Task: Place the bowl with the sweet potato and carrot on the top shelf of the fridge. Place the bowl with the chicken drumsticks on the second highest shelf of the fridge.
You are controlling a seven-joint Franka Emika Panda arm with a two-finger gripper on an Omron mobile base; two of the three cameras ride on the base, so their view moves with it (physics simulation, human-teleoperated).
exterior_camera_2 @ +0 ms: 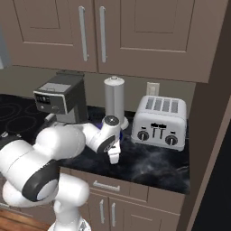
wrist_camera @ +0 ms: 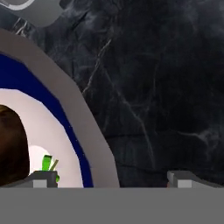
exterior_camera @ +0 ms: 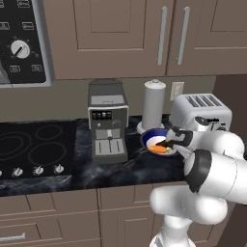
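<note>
I've got the tool down at the bowl, which sits on the dark marble counter just right of the coffee machine and in front of the paper towel roll. Bowl is grey outside, white inside w/ a blue band; in the left base view I see orange veg in it, prob. the carrot, and a darker lump beside it that I take for the sweet potato. In the hand view a bit of green top shows next to that brown lump. Tool state: spread apart, not clenched on anything. One fingertip sits inside the bowl's white interior, the other is outside over bare counter, so the rim runs between them. Can't tell if either pad is touching the rim yet. From the right base view the wrist hides the bowl almost entirely; the toaster stands to the right of the coffee machine, past the towel roll, near the bowl but apart from it. Cooktop lies left of the coffee machine, cabinets above it.
</note>
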